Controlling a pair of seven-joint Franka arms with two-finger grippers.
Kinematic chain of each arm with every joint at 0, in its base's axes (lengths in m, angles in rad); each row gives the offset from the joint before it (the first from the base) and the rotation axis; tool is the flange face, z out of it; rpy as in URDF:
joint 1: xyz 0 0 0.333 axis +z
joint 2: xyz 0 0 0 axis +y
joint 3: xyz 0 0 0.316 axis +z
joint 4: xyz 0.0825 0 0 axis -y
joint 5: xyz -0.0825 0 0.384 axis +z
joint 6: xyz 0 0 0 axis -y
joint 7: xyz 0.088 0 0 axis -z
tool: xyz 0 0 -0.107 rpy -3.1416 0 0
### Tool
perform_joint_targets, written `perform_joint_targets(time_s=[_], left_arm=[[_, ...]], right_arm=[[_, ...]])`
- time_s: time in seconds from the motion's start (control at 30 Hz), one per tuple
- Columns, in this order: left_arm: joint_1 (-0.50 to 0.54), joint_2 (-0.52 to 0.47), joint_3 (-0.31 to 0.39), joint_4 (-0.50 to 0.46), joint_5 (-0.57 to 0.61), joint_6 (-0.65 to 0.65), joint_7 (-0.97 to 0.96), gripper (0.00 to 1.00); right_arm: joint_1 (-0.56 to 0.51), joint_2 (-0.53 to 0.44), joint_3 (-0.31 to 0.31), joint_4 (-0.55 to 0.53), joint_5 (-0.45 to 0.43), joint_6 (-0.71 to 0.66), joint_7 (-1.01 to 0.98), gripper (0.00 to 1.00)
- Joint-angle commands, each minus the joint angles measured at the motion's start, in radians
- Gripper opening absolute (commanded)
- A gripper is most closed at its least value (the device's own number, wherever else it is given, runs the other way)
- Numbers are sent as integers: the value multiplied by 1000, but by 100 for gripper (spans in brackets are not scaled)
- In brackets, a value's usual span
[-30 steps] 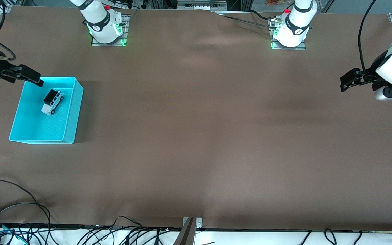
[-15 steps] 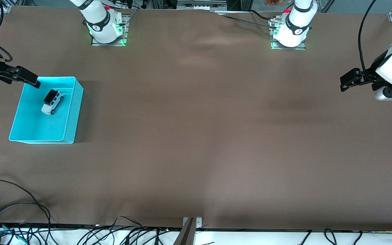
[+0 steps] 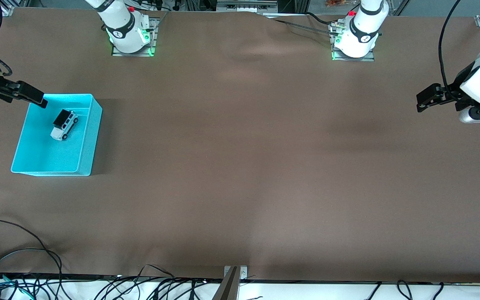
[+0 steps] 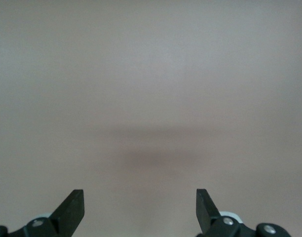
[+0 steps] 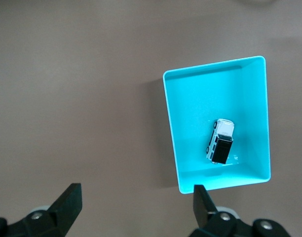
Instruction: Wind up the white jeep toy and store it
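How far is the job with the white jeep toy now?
Done: the white jeep toy sits inside the cyan bin. In hand: nothing; the right gripper is open above the bin's corner, and the left gripper waits open over bare table. Left: apparently nothing; whether it was wound cannot be seen.

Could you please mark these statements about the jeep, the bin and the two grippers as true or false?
1. The white jeep toy lies inside the cyan bin. True.
2. The right gripper is shut on the jeep. False: its jaws stand open and empty, up over the bin's edge at the right arm's end of the table.
3. The left gripper hangs open over bare table at the left arm's end. True.
4. The jeep lies on its roof. False: its black roof panel faces up.
5. The bin holds several toys. False: only the jeep is in it.
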Motion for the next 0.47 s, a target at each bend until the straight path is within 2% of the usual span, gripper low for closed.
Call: perform_joint_targets(time_s=[0.0,0.43], left_arm=[[-6,16,0,36,13,-12,12,100],[-6,16,0,36,13,-12,12,100]], right_arm=[[-6,0,-3,25,-1,-30,-27,100],[-6,-1,3,24,0,-54,-73,100]])
